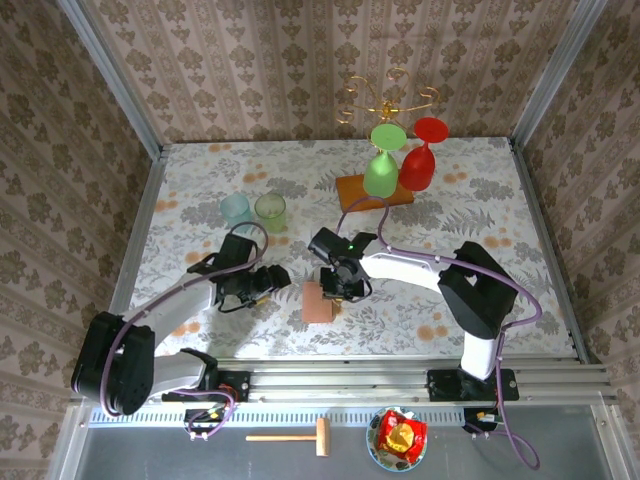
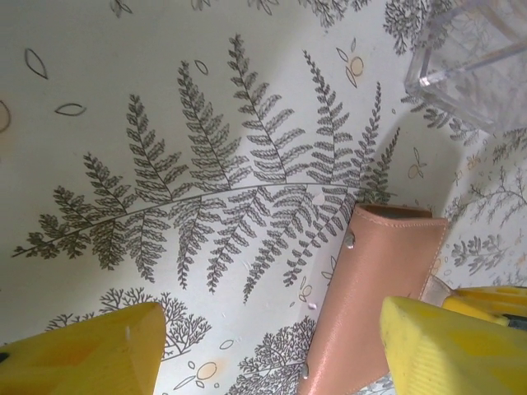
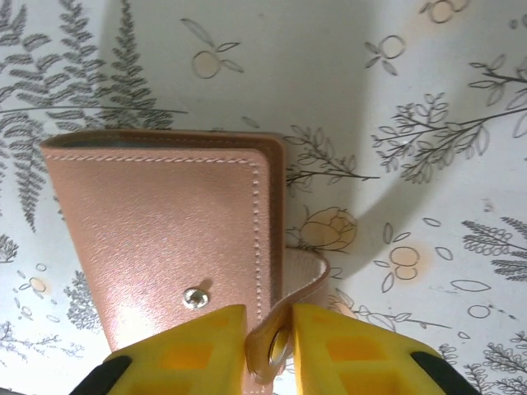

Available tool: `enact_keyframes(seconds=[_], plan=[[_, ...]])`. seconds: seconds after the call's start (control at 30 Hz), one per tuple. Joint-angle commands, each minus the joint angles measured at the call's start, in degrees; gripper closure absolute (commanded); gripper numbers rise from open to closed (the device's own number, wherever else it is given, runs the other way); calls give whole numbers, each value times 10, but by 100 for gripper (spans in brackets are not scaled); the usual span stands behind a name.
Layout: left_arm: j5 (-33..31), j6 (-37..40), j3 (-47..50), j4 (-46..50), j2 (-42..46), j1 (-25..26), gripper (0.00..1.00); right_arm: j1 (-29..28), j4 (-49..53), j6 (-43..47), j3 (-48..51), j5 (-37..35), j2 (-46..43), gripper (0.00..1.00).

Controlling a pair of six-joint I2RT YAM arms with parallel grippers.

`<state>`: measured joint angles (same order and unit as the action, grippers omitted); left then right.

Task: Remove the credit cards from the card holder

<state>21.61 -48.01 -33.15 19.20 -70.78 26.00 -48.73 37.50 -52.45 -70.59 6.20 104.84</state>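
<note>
The card holder is a pinkish-brown leather wallet lying closed on the patterned table, a metal snap stud on its face. My right gripper sits at its far right edge. In the right wrist view the holder fills the left half, and its snap strap curls up between my yellow fingers, which are not yet shut on it. My left gripper hovers just left of the holder, open. In its view the holder lies by the right finger, with nothing between them. The credit cards are hidden.
A bluish glass and a green glass stand behind the left gripper; an angular clear plastic piece shows in the left wrist view. Further back a green goblet and a red goblet hang upside down from a gold rack above a wooden board.
</note>
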Motion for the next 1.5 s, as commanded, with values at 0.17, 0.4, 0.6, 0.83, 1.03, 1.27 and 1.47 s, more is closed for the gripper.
enact_keyframes(seconds=[0.17, 0.4, 0.6, 0.83, 1.03, 1.27, 1.47], plan=[[-20, -17, -31, 5, -21, 29, 30, 9, 8, 15, 25, -13, -12, 77], [-24, -17, -43, 6, -31, 35, 30, 14, 0, 17, 35, -13, -26, 89], [-26, -7, -54, 7, -37, 35, 30, 21, 11, 20, 42, -22, -61, 96], [-25, 12, -65, 10, -35, 24, 30, 20, 24, 14, 38, -13, -103, 100], [-16, 27, -61, 10, -23, 5, 30, 12, 15, -1, 23, 6, -122, 100], [-3, 39, -46, 13, 6, -34, 30, -5, -16, -15, -9, 33, -98, 100], [1, 45, -24, 19, 37, -53, 30, -19, -39, -25, -41, 47, -72, 100]])
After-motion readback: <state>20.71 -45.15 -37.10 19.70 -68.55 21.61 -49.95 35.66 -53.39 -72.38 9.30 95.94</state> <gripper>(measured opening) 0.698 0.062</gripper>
